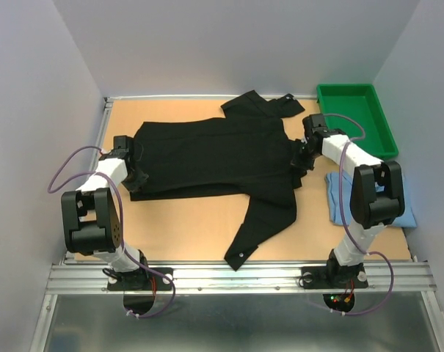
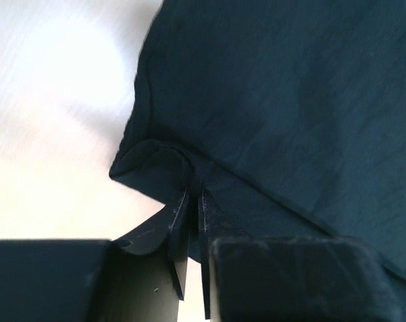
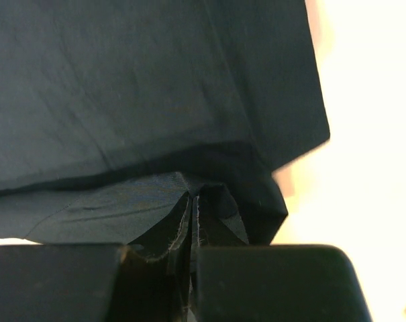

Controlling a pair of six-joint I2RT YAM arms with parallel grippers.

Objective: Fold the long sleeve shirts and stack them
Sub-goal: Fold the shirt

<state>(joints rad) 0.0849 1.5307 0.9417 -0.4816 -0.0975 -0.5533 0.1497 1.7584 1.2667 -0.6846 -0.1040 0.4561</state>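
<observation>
Now | left gripper [image 1: 138, 176] low at black shirt [image 1: 207, 154] | right gripper [image 1: 299, 160] pinching it

I see black shirt [image 1: 207, 158]: plain, no pattern. One small white button [image 1: 241, 255] on near cuff. Light blue shirt [image 1: 333, 189]: plain. Tray [image 1: 352, 91]: bright green. Table [image 1: 185, 227]: tan-orange. Left arm [image 1: 104, 174] and right arm [image 1: 350, 150]: white links, black joints. Cables [image 1: 60, 176]: purple. Walls [image 1: 229, 44]: pale grey. On my wrist views black shirt reads dark bluish-black, table washed near white.
</observation>
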